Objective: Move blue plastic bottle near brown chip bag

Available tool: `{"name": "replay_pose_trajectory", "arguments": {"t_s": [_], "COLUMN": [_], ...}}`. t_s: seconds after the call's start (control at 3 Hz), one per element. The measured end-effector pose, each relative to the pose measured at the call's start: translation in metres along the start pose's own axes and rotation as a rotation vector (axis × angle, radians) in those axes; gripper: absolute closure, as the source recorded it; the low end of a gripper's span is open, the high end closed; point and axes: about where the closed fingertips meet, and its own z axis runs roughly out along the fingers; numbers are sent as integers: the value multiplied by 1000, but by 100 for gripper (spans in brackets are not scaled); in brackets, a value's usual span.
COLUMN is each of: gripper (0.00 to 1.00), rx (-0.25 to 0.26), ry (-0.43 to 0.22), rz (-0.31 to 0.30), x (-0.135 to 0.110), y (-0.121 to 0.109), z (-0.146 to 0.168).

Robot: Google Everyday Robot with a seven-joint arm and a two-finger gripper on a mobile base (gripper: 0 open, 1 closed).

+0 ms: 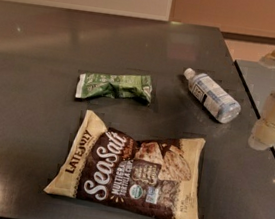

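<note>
The blue plastic bottle (211, 96) lies on its side on the dark table, white cap pointing to the upper left, right of centre. The brown chip bag (134, 171) lies flat in the front middle of the table, with "Sea Salt" lettering. The bottle is above and to the right of the bag, a gap between them. My gripper (273, 121) hangs at the right edge of the view, to the right of the bottle and apart from it, holding nothing.
A small crumpled green snack bag (115, 87) lies left of the bottle, above the chip bag. The dark table (30, 117) has its right edge near the gripper. A second surface (262, 77) stands beyond that edge.
</note>
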Motion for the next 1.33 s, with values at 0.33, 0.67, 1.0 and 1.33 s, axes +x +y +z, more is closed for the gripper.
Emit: {"name": "replay_pose_trajectory", "arguments": {"t_s": [0.33, 0.67, 1.0, 1.33], "gripper": [0, 0, 0, 0], "rx": [2, 14, 34, 36], "ry": [9, 26, 62, 100], "rz": [5, 46, 117, 236], "x": [-1, 1, 5, 11], "y": [-3, -19, -43, -68], "z": [0, 10, 27, 54]}}
